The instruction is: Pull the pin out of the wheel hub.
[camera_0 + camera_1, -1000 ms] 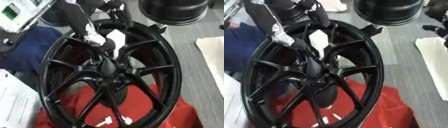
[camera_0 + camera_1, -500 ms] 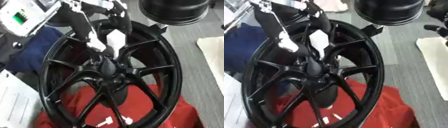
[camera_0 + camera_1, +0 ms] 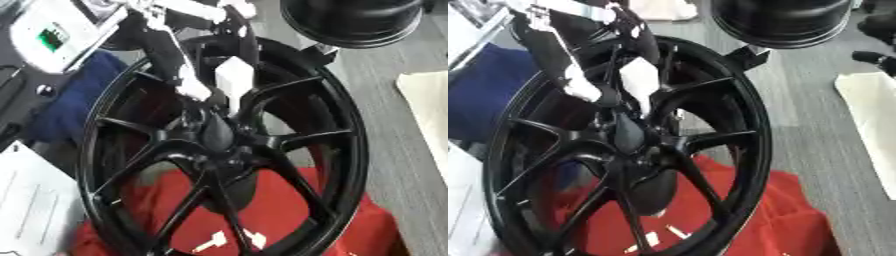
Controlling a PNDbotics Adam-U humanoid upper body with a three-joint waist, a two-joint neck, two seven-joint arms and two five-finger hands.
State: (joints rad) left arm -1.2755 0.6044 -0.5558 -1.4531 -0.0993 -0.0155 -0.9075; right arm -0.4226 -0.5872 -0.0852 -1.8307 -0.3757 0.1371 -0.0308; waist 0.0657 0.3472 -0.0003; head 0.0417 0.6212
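Hand point(image 3: 210, 75) perhaps lowered, red cloth point(image 3: 350, 225), grey floor point(image 3: 394, 120)

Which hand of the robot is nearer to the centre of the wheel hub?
Left. The left hand reaches from the upper left to just beside the centre of the wheel hub. The right hand shows only at the right edge of the right eye view.

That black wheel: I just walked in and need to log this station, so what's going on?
A robot hand reaches down from the top left into the black wheel, its white-tipped fingers at the hub. The pin itself cannot be made out. The wheel lies over a red cloth.
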